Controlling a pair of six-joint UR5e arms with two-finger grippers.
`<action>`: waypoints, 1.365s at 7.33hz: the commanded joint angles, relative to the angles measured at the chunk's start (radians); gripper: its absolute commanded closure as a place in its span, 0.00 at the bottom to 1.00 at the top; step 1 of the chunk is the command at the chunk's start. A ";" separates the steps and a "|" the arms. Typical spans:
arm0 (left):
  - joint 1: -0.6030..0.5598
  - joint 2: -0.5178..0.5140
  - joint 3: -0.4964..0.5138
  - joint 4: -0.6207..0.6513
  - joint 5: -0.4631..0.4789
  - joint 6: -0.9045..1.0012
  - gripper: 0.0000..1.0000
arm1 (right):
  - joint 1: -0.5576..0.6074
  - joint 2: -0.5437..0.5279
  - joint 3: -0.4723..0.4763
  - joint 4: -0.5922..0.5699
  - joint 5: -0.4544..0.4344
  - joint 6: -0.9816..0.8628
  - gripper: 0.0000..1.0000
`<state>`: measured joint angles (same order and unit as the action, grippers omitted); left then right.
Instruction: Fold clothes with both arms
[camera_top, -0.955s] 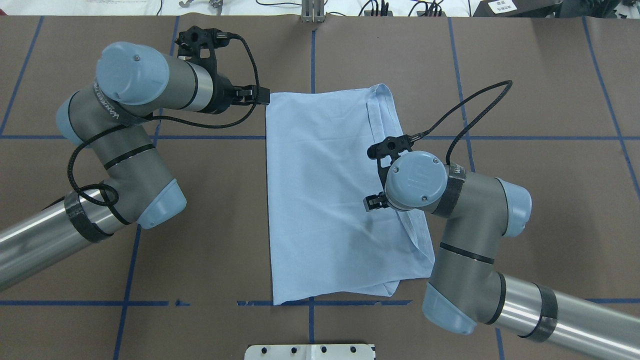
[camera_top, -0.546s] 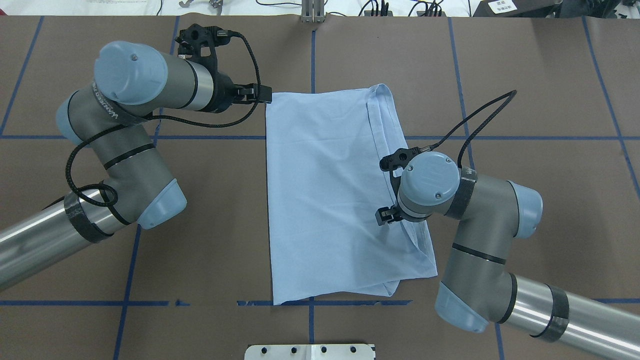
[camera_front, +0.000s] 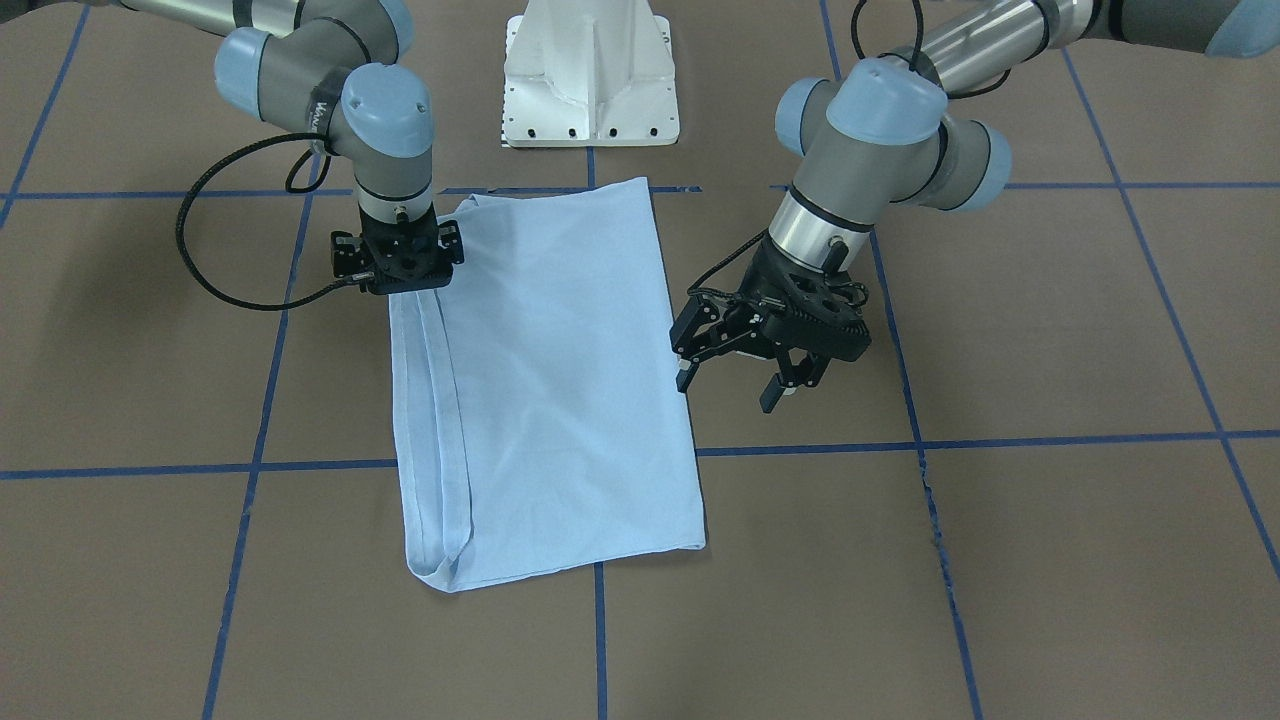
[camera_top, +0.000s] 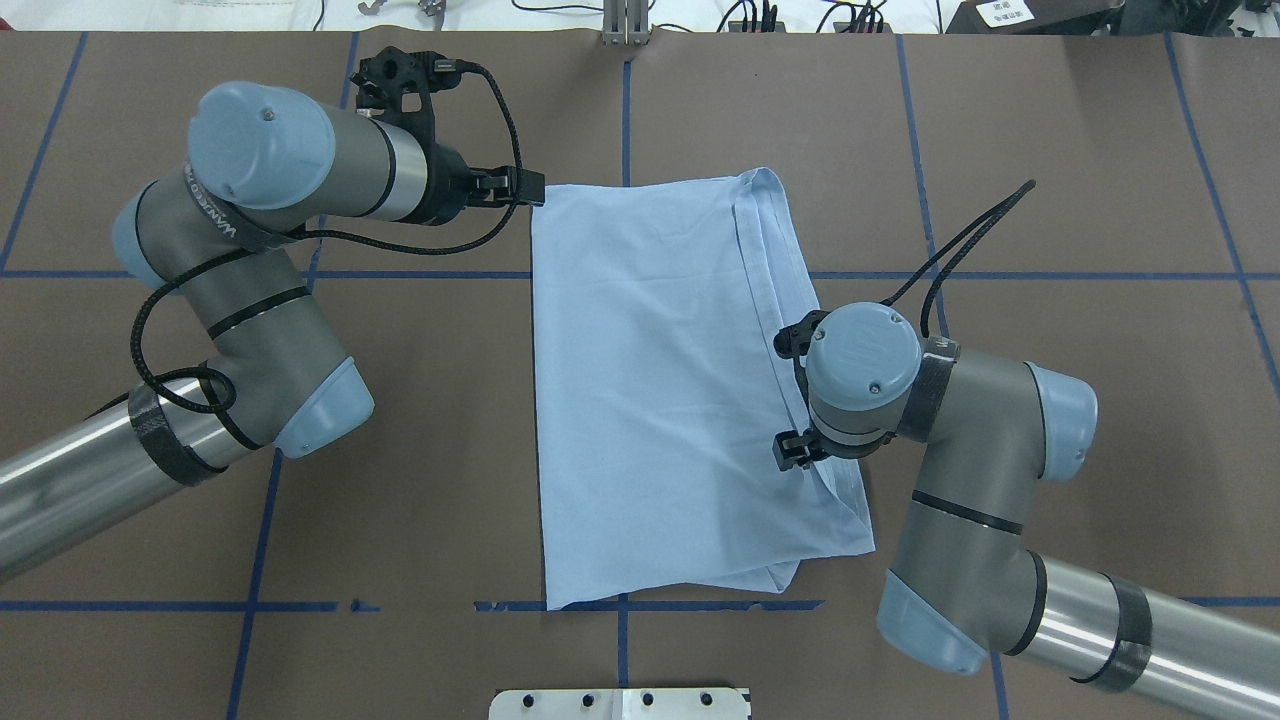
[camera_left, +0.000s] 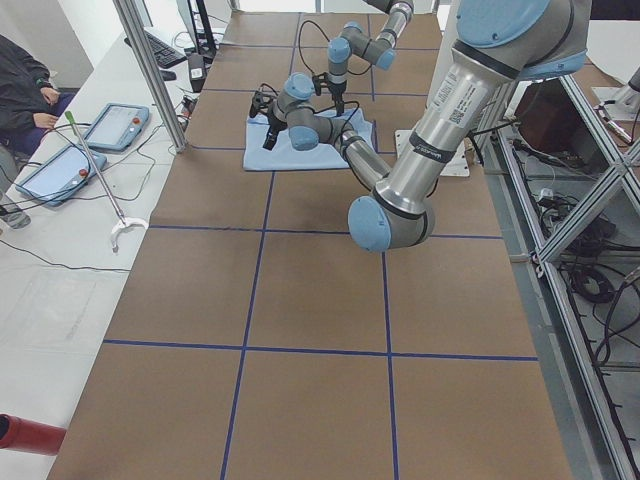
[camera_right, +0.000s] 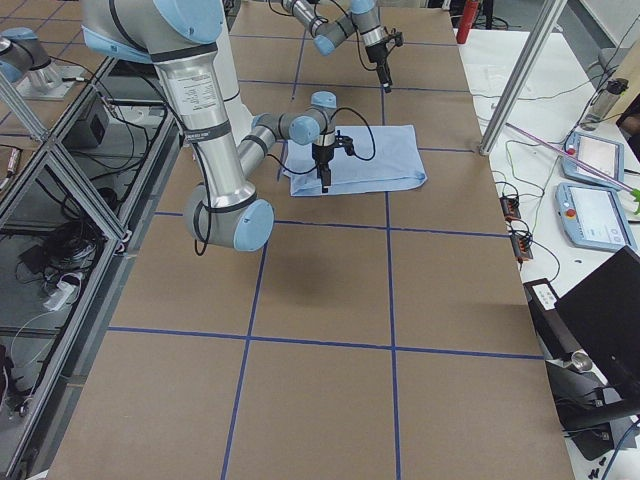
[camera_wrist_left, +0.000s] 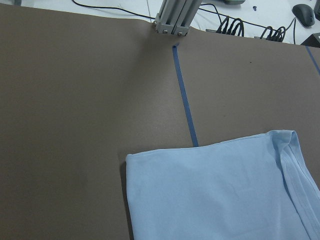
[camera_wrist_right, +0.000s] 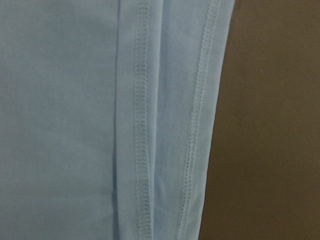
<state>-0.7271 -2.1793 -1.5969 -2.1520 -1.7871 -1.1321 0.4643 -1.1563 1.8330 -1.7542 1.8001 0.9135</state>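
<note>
The light blue T-shirt (camera_top: 650, 400) lies flat on the brown table, folded into a long rectangle, with its print and collar hidden. Stitched hems stack along the edge on my right (camera_wrist_right: 142, 125). My left gripper (camera_front: 728, 385) is open and empty, hovering just off the shirt's left edge near its far corner (camera_wrist_left: 131, 160). My right gripper (camera_front: 398, 265) points straight down over the hemmed edge, close above the cloth. Its fingers are spread open.
The white pedestal base (camera_front: 590, 80) stands at the near table edge. Blue tape lines (camera_top: 265, 500) grid the tabletop. An aluminium post (camera_wrist_left: 172, 20) and cables sit at the far edge. A seated person (camera_left: 20, 80) and tablets (camera_left: 115, 125) are beside the table.
My right arm has moved rightward and nearer to the base, from over the shirt's right part to its hemmed right edge. The left arm and the shirt have barely moved.
</note>
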 joint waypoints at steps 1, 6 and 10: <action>0.000 0.000 0.000 0.000 0.000 0.000 0.00 | -0.004 0.000 0.000 -0.014 -0.001 -0.002 0.00; 0.000 0.001 0.002 -0.035 -0.002 -0.006 0.00 | -0.023 0.001 -0.017 -0.008 -0.010 -0.004 0.00; 0.002 0.000 0.003 -0.037 -0.002 -0.008 0.00 | 0.003 -0.005 -0.024 -0.008 -0.015 -0.039 0.00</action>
<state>-0.7259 -2.1791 -1.5939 -2.1891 -1.7886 -1.1389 0.4599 -1.1599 1.8136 -1.7626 1.7865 0.8878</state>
